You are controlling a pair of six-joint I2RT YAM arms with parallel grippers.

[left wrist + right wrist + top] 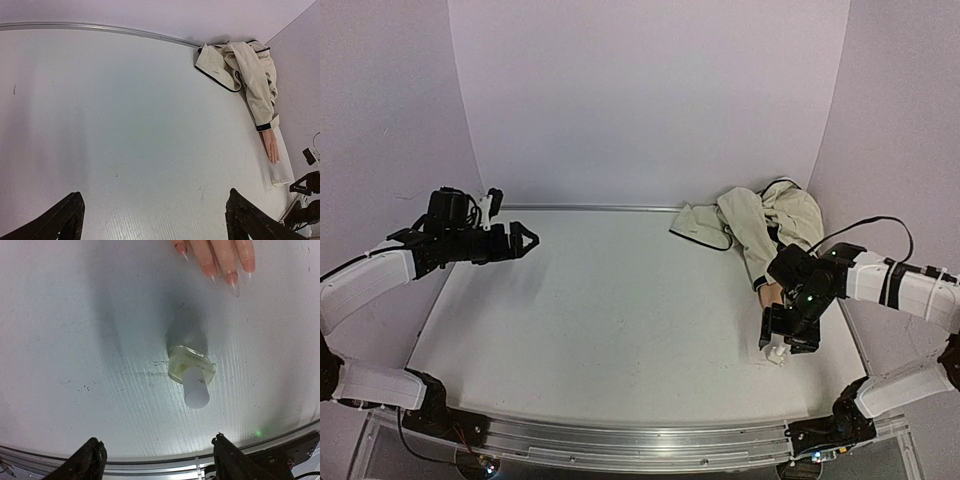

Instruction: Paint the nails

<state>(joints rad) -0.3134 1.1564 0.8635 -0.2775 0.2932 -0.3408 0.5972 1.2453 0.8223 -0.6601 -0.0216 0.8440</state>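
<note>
**Open gripper hangs over polish bottle, nails just beyond**

At the bottom of the right wrist view, the right gripper [157, 440] is spread wide and holds nothing above the table [75, 340]. Just beyond it is the bottle [191, 369], pale glass with a white cap [196, 394] turned toward the camera. Whether it stands or lies cannot be told. Farther up, at the upper right edge of the frame, the nails [232, 281] tip the fingers of the mannequin hand [220, 252], near the bottle but apart from it.

The nails look tiny, hard and glossy, a surface to brush and not something to grip. The mannequin hand is probably light and may slide on the smooth table, and its soft sleeve [260, 100] would anchor it little. The bottle seems small, light, slippery and breakable. The cap is judged the safer hold, since it probably carries the brush.

Only the right wrist view shows the nails one by one, long and pointed. The top view hides most of the mannequin hand under the right arm. It does show the left gripper [532, 240] raised at the left of the frame, parted and empty, well apart from the work. The left wrist view alone shows the mannequin hand whole, lying flat below the cuff. Beyond it the jacket [245, 60] is heaped in the far corner.
</note>
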